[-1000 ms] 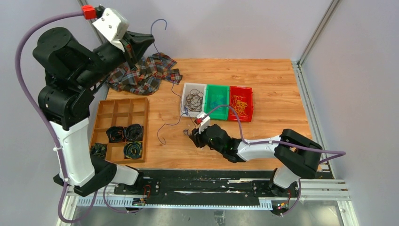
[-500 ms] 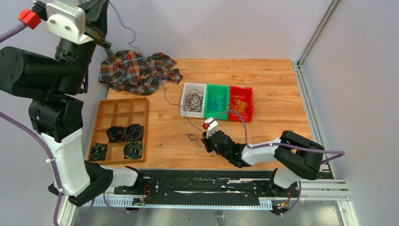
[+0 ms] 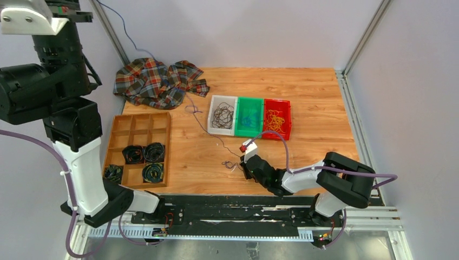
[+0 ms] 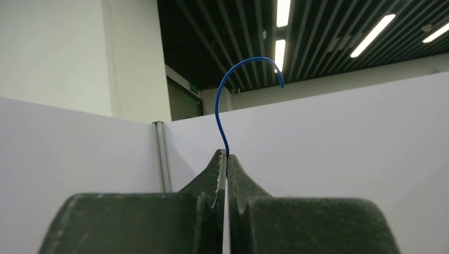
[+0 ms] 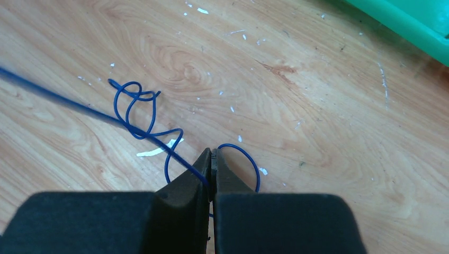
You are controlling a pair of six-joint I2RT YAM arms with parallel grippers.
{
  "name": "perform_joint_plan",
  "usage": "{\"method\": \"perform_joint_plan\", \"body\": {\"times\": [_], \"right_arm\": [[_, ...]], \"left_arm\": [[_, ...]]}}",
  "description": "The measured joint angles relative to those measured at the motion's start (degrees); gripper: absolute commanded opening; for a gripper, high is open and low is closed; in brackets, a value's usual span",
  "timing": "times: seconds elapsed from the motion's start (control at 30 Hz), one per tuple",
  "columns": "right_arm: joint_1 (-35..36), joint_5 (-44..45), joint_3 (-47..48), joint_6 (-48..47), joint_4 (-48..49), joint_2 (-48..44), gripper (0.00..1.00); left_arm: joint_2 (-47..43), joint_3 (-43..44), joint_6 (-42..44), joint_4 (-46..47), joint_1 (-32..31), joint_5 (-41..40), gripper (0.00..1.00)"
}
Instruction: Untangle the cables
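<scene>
Thin blue cable (image 5: 79, 105), loosely looped

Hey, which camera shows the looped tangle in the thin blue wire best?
The right wrist view: loops of the thin blue wire lie sharp and close, just ahead of the right end effector shut on it. The top external view shows a tiny squiggle; the left wrist view only its hooked free end.

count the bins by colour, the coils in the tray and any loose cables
white bin: 1
green bin: 1
red bin: 1
coils in the tray: 4
loose cable: 1
total: 8
</scene>
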Motion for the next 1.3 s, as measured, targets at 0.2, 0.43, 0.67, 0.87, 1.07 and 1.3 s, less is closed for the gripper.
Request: {"method": "perform_joint_plan", "body": {"times": [0.2, 0.43, 0.67, 0.87, 1.07, 1.3], "right_arm": [[0.0, 2.2, -0.9, 2.1, 1.0, 0.1, 0.01], [0.0, 5.9, -3.6, 5.1, 4.8, 0.2, 0.01], [0.0, 9.8, -6.2, 10.6, 7.1, -0.2, 0.01], [0.0, 13.6, -9.6, 18.2, 8.5, -1.5, 0.01], [0.0, 15.9, -12.9, 24.9, 6.3, -6.1, 0.01], [0.1, 20.3, -12.7, 32.7, -5.2, -11.5, 0.01]], "left_arm": [[4.5, 6.9, 3.3, 5.4, 0.0, -0.4, 0.01], [5.9, 7.3, 7.3, 11.4, 0.0, -0.4, 0.01], [8.0, 10.2, 12.8, 19.2, 0.0, 0.4, 0.01], [8.4, 11.7, 16.8, 24.9, 0.0, 1.5, 0.01], [8.2, 11.8, 19.8, 28.2, 0.0, 2.4, 0.01], [9.3, 13.0, 22.6, 30.1, 0.0, 4.0, 0.01]]}}
